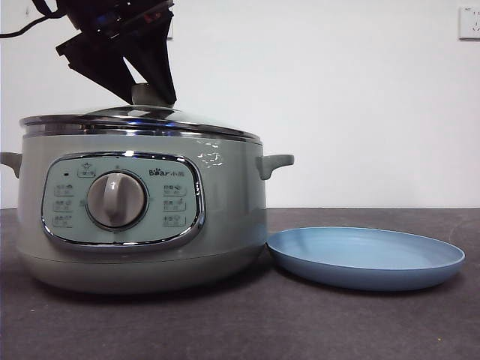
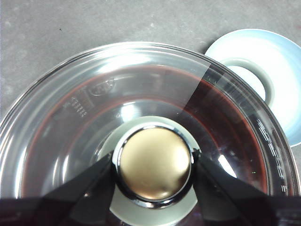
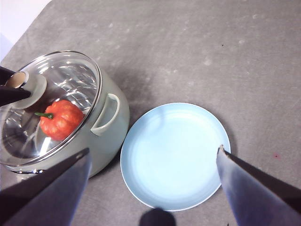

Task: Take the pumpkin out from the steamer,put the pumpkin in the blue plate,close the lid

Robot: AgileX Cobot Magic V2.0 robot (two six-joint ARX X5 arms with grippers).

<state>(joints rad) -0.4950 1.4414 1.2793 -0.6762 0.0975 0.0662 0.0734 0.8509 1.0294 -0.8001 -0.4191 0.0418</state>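
The steamer (image 1: 225, 217) stands at the left of the table with the glass lid (image 1: 142, 120) resting on it. My left gripper (image 1: 150, 94) comes down from above, its jaws pressed against both sides of the lid's metal-topped knob (image 2: 154, 162). In the right wrist view the orange-red pumpkin (image 3: 61, 118) shows through the lid (image 3: 70, 80), inside the steamer (image 3: 113, 117). The blue plate (image 1: 367, 259) lies bare just to the right of the pot. My right gripper (image 3: 153, 149) hangs open high above the plate (image 3: 174, 155), holding nothing.
The dark grey tabletop (image 3: 211, 56) stretches around pot and plate. A white wall (image 1: 360, 97) stands behind the table. The steamer's side handle (image 1: 274, 163) reaches toward the plate.
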